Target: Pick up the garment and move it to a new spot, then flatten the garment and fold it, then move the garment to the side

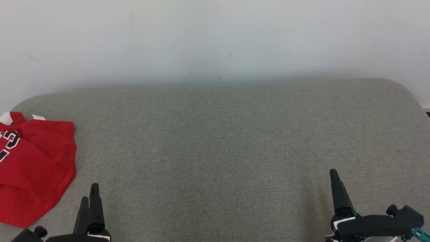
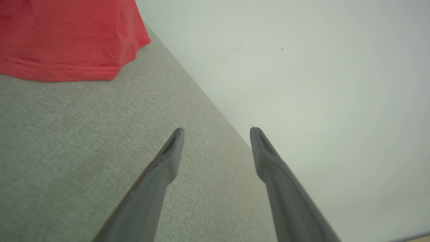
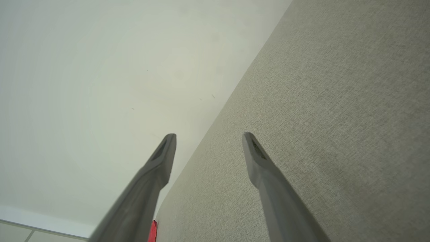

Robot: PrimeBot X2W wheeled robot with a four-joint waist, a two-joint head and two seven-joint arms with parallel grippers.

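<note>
We see the shirt, red with black-and-white lettering, lying rumpled at the far left of the grey cushion. The frame edge cuts off its left part and most of the lettering. Our left wrist view adds its stitched hem, while the right wrist view catches a red sliver. The left gripper hangs near the shirt, jaws spread and empty. The right gripper, well apart, is likewise spread and empty. Behind stands a pale wall.

A grey-green fabric-covered surface has rounded far corners. A red, black-lettered cloth garment lies at its left.
</note>
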